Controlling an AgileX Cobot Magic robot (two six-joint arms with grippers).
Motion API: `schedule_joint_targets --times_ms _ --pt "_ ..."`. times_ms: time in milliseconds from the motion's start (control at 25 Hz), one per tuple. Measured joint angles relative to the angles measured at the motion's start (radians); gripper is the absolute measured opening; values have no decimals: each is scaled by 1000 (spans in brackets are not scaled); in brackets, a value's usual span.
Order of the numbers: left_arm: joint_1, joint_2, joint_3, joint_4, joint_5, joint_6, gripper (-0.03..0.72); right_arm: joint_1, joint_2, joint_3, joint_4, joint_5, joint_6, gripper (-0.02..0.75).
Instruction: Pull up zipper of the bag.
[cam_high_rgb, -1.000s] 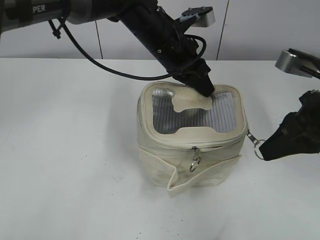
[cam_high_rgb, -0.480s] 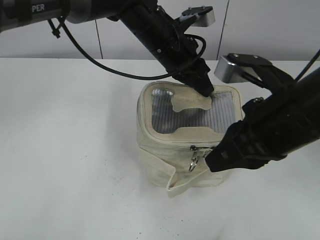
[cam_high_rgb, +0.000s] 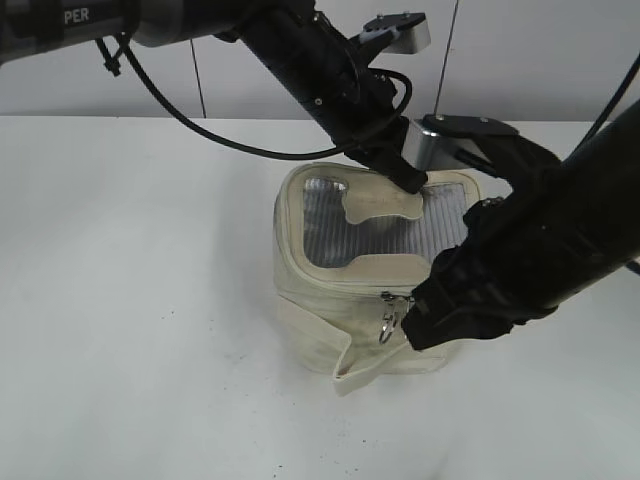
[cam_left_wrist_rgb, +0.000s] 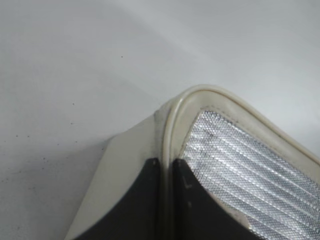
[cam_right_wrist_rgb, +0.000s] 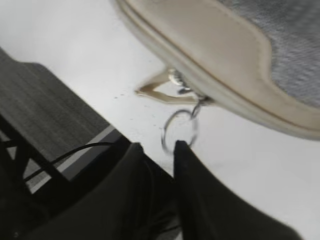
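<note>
Bag (cam_high_rgb: 380, 290) on white table (cam_high_rgb: 140, 300); left tool (cam_left_wrist_rgb: 166, 200) clenched on its rim, right tool (cam_right_wrist_rgb: 159, 172) opening beside ring pull (cam_right_wrist_rgb: 179, 131).

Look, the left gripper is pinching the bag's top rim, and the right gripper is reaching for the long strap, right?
Not quite. The left gripper does pinch the bag at its rim, but the right gripper is at the silver ring pull of the zipper, not the strap. The right wrist view shows it.

Matt cream fabric bag (cam_high_rgb: 330, 310), shiny ribbed mesh window (cam_high_rgb: 380, 235), metal ring pull (cam_right_wrist_rgb: 179, 131)
</note>
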Motion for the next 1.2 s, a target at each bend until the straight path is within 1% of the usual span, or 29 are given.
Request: schedule_joint_targets --times_ms 80,200,240,280,320,400,520,600,680,880,1000,1200 --pt "0 0 0 0 5 0 42 0 -10 -15 -105 9 114 194" --pt "0 0 0 0 12 0 42 0 -16 -31 -291 35 263 472" --pt "0 -2 0 0 16 0 43 0 -16 -34 -346 45 295 543" --pt "0 -4 0 3 18 0 49 0 -16 -39 -393 55 320 598" --pt "0 -6 0 5 20 0 57 0 -16 -42 -423 61 340 621" --pt "0 -18 0 18 24 0 100 -8 -16 -42 -457 71 360 631" --pt "0 -53 0 70 38 0 203 -28 -21 -42 -471 80 375 633" --pt "1 -88 0 126 50 -20 273 -53 -33 -42 -473 88 377 630" --pt "2 -124 0 206 55 -62 323 -92 -56 -42 -476 98 378 620" --pt "7 -205 0 446 93 -275 351 -200 -124 -42 -500 152 378 601" --pt "18 -250 3 574 103 -346 352 -253 -166 -42 -518 209 378 594" --pt "54 -381 52 676 104 -459 350 -269 -265 -42 -571 312 379 594"
